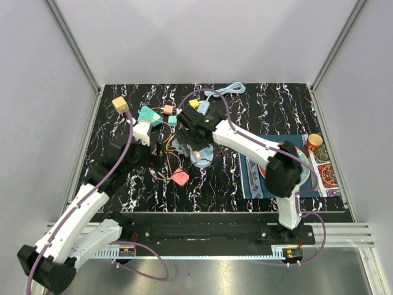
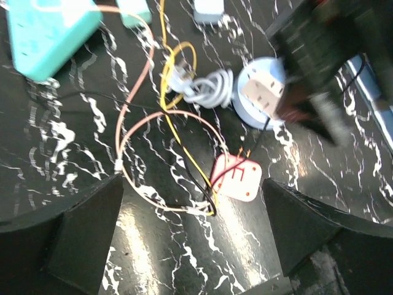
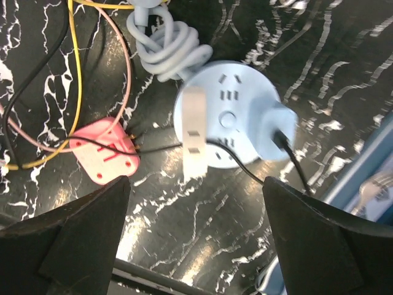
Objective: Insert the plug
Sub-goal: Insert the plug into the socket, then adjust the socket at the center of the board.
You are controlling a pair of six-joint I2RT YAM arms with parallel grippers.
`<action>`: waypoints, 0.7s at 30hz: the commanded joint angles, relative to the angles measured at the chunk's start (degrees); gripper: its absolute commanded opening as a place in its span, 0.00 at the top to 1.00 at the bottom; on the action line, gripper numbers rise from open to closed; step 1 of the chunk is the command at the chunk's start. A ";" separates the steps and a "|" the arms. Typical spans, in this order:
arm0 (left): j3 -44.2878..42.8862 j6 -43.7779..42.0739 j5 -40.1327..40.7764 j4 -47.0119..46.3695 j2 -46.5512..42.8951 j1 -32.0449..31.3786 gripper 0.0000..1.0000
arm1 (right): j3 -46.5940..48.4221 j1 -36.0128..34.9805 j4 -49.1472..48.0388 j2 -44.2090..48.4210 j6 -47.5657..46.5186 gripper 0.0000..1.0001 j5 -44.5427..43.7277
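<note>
Right hand (image 3: 196, 184) and left hand (image 2: 191, 184) are gaping open. One white plug (image 3: 193, 123) and one blue plug (image 3: 275, 129) are sitting on one round socket block (image 3: 230, 95); one pink adapter (image 3: 101, 153) and tangled cables (image 3: 163, 46) are lying beside it.

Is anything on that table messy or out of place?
Yes. Yellow, pink and black cords lie in a loose tangle beside the round blue socket, one crossing a pink plug that lies flat, plugged into nothing.
</note>
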State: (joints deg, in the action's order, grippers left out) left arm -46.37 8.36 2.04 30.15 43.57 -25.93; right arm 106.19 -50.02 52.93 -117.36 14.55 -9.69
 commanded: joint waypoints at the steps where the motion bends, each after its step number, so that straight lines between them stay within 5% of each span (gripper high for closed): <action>1: -3.54 -1.42 -8.55 -0.97 5.98 -0.87 0.01 | -6.68 1.32 -3.08 12.74 0.13 0.05 -5.68; 11: -8.30 1.56 1.99 1.50 23.30 -15.89 0.11 | -28.31 10.82 -13.19 32.53 3.47 0.04 -5.34; 16: -7.51 1.66 5.60 -5.53 32.09 -20.90 0.24 | -34.47 11.61 -18.02 38.42 3.21 0.05 -2.97; 21: -6.54 -0.18 5.78 -13.34 38.33 -21.88 0.27 | -36.67 11.79 -19.62 39.75 2.59 0.06 -2.08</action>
State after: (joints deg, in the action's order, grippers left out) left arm -52.71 9.23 5.26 26.41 79.46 -47.29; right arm 70.52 -38.20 38.30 -79.57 16.97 -12.64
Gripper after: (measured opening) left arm 0.738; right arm 0.946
